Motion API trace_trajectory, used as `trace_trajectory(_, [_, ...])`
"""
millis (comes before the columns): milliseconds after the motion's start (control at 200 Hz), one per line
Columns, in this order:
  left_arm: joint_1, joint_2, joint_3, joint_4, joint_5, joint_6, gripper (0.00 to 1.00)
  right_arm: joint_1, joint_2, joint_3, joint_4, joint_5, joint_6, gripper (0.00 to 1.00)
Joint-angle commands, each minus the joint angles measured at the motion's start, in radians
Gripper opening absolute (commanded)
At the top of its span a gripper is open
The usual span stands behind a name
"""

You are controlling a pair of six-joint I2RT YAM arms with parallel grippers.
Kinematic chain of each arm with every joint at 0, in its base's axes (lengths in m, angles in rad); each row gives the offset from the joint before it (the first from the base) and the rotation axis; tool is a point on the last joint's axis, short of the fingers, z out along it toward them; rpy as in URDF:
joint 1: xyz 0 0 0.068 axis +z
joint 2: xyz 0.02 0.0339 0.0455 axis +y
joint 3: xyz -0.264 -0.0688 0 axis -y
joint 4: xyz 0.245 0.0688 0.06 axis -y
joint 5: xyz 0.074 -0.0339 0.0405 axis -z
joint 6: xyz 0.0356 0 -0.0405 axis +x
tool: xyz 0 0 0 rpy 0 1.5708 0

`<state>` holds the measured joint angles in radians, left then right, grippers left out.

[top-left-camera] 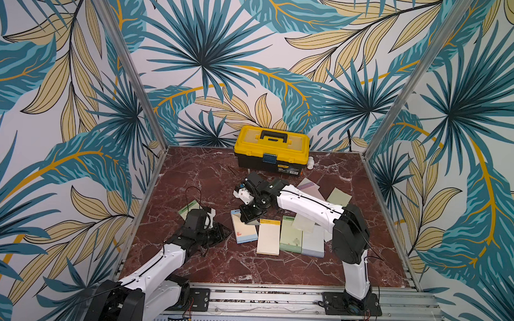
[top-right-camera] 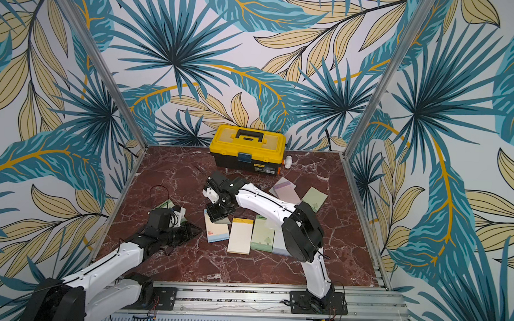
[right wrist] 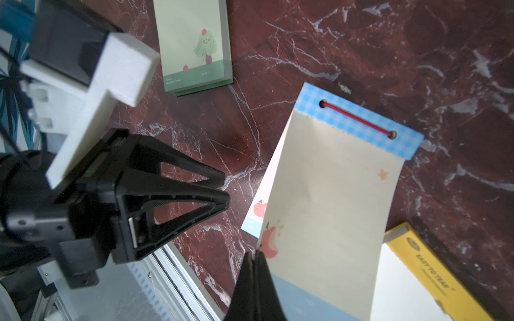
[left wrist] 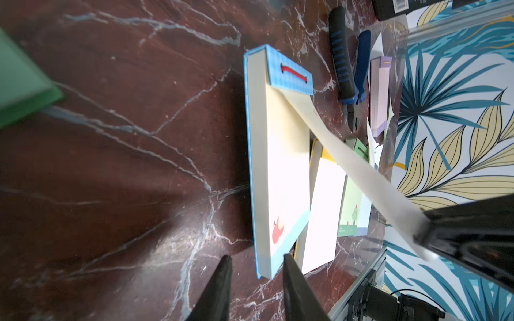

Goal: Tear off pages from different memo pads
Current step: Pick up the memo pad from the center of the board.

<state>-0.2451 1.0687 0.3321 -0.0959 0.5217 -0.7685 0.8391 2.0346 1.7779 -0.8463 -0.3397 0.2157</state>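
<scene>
Here: four memo pads (top-left-camera: 268,236) in row; right gripper (right wrist: 255,257) pinching one page (right wrist: 328,194); left gripper (left wrist: 256,258) spread.

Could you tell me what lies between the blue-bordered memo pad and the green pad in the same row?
The cream pad with a yellow header lies between the blue-bordered pad and green pad, in both top views.

Red-brown marble table (top-left-camera: 205,262), yellow toolbox (top-left-camera: 271,148) at the far edge, small white cylinder (top-left-camera: 310,163) just right of it, near-centre row of blue-bordered pad (top-left-camera: 244,231), yellow-headed cream pad (top-left-camera: 268,236), green pad (top-left-camera: 290,237), lavender pad (top-left-camera: 313,242), second green pad (top-left-camera: 186,208) alone at left, pink-lilac pad (top-left-camera: 310,188) and pale green paper (top-left-camera: 339,197) far right.
</scene>
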Motion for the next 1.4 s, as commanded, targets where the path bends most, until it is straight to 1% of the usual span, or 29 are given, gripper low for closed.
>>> trace_trajectory(0, [0.004,0.048,0.030,0.123,0.075,0.051,0.35,-0.004,-0.049,0.030,-0.111,-0.046,-0.128,0.00])
trace_trajectory(40, [0.003,0.063,0.028,0.166,0.087,0.044,0.38,-0.006,-0.058,0.031,-0.117,-0.052,-0.143,0.00])
trace_trajectory(135, [0.000,0.096,0.015,0.277,0.100,0.011,0.49,-0.008,-0.075,0.031,-0.126,-0.068,-0.166,0.00])
trace_trajectory(321, [-0.005,0.201,0.010,0.414,0.101,-0.050,0.50,-0.008,-0.098,0.015,-0.116,-0.084,-0.170,0.00])
trace_trajectory(466, [-0.025,0.281,0.023,0.455,0.090,-0.086,0.50,-0.007,-0.132,-0.026,-0.076,-0.091,-0.159,0.00])
trace_trajectory(516, [-0.031,0.290,0.022,0.467,0.080,-0.093,0.48,-0.008,-0.141,-0.035,-0.071,-0.091,-0.157,0.00])
trace_trajectory(591, [-0.036,0.292,0.022,0.494,0.076,-0.101,0.43,-0.010,-0.153,-0.047,-0.069,-0.089,-0.154,0.00])
trace_trajectory(646, [-0.039,0.287,0.021,0.529,0.092,-0.104,0.35,-0.013,-0.161,-0.051,-0.074,-0.082,-0.154,0.00])
trace_trajectory(696, [-0.040,0.278,0.026,0.542,0.110,-0.097,0.27,-0.021,-0.166,-0.051,-0.083,-0.081,-0.154,0.00])
trace_trajectory(776, [-0.040,0.255,0.050,0.509,0.142,-0.064,0.10,-0.029,-0.169,-0.043,-0.113,-0.069,-0.160,0.00])
trace_trajectory(786, [-0.041,0.252,0.053,0.498,0.146,-0.058,0.07,-0.052,-0.169,-0.043,-0.117,-0.070,-0.162,0.00])
trace_trajectory(821, [-0.042,0.239,0.068,0.465,0.153,-0.037,0.00,-0.070,-0.172,-0.043,-0.128,-0.067,-0.168,0.00])
trace_trajectory(912, [-0.044,0.205,0.108,0.352,0.164,0.019,0.00,-0.101,-0.187,-0.060,-0.135,-0.064,-0.180,0.00])
trace_trajectory(1032, [-0.045,0.171,0.149,0.250,0.187,0.076,0.00,-0.140,-0.206,-0.085,-0.115,-0.098,-0.185,0.00])
trace_trajectory(1187, [-0.046,0.143,0.187,0.140,0.207,0.128,0.00,-0.175,-0.218,-0.082,-0.119,-0.118,-0.212,0.00])
trace_trajectory(1262, [-0.045,0.145,0.205,0.097,0.229,0.153,0.00,-0.192,-0.224,-0.076,-0.122,-0.142,-0.226,0.00])
trace_trajectory(1392, [-0.048,0.146,0.229,0.023,0.233,0.195,0.00,-0.206,-0.229,-0.044,-0.158,-0.214,-0.269,0.00])
